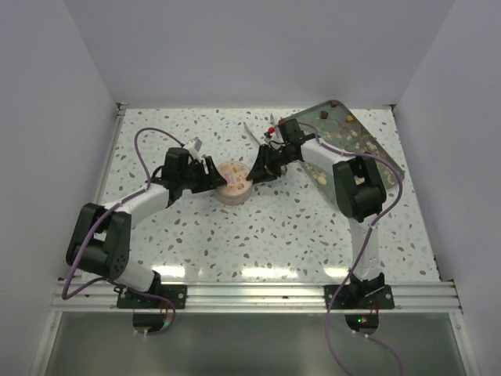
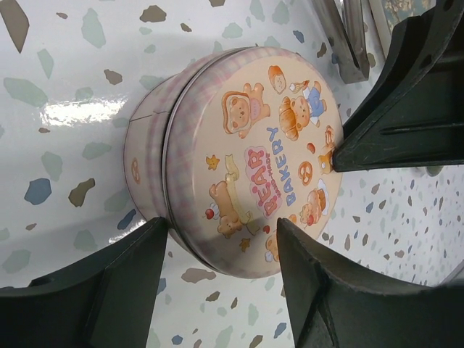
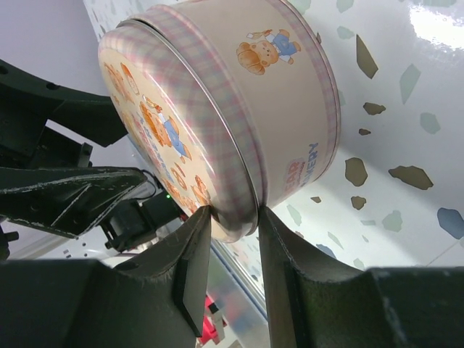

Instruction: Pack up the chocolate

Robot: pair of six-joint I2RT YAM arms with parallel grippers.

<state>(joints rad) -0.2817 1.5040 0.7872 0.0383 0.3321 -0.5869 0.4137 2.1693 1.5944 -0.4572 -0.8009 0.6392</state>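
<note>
A round pink tin [image 1: 235, 182] printed with bears stands mid-table with its lid on. It fills the left wrist view [image 2: 239, 145] and the right wrist view [image 3: 239, 94]. My left gripper [image 1: 211, 178] [image 2: 221, 232] is spread wide, one finger against the tin's wall and the other at the lid's edge. My right gripper [image 1: 257, 168] [image 3: 233, 217] is shut on the lid's rim from the other side. Small dark and pale chocolate lumps [image 1: 344, 119] lie on a dark tray [image 1: 376, 153] at the back right.
Metal tongs [image 1: 250, 129] [image 2: 341, 36] and a small red item [image 1: 272, 128] lie behind the tin. White walls enclose the table on three sides. A rail with the arm bases runs along the near edge.
</note>
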